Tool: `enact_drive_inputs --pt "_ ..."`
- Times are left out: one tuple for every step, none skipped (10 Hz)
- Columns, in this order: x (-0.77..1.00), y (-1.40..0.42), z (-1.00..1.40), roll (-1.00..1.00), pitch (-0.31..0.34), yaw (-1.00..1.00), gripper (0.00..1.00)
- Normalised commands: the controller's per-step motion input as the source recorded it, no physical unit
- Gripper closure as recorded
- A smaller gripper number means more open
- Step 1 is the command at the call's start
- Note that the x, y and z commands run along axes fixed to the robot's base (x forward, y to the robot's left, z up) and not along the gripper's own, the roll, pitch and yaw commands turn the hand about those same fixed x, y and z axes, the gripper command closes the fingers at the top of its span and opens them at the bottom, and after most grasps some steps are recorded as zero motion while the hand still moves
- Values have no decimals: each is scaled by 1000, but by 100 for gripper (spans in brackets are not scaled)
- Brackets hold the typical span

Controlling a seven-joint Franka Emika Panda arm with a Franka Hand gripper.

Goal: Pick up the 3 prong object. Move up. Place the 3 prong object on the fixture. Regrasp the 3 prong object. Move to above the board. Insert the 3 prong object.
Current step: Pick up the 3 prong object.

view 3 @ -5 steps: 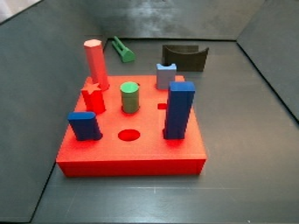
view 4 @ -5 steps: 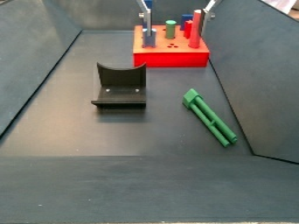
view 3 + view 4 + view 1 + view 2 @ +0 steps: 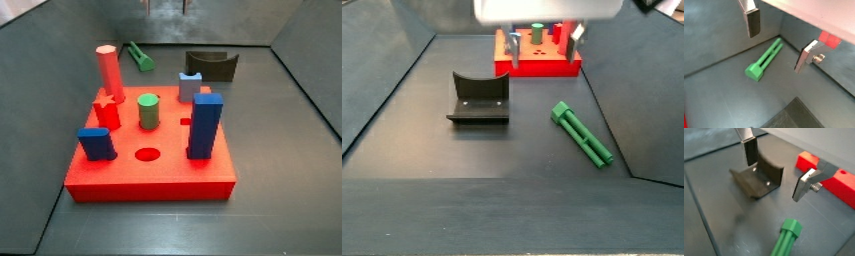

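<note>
**Gripper high and empty over the floor, 3 prong object not yet touched**

The gripper (image 3: 537, 40) hangs high above the floor near the red board (image 3: 539, 66) in a side view; its two silver fingers (image 3: 753, 22) stand spread wide in both wrist views, with nothing between the pads; only its fingertips show at the top edge of a side view (image 3: 163, 7).

The 3 prong object (image 3: 581, 133) lies flat on the dark floor, right of the fixture (image 3: 477, 98) and nearer than the board, well apart from both; in a side view (image 3: 139, 55) it sits at the far left, beyond the pegs, with the fixture (image 3: 213, 65) to its right.

Its long axis runs diagonally across the floor; in a wrist view (image 3: 765, 60) a solid block end and slim parallel bars running away from it can be made out; which end counts as the prongs proper is too small to settle.

It looks like rigid moulded plastic, probably light and stiff, with smooth faces that could slide or pivot in a loose pinch; the bars seem the weaker part. The safest hold would likely be across the narrow width near the middle or toward the block end, jaws set square to the long axis, so it does not swing when lifted.
</note>
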Motion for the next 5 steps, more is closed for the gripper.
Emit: enact_drive_inputs --pt "-183 69 -883 61 -147 989 0" --pt "-166 103 -894 126 -147 917 0" --pt "-286 0 -823 0 -181 680 0" --pt "-546 -86 -763 0 -224 171 0" --pt "-646 -109 -714 11 -267 0 0"
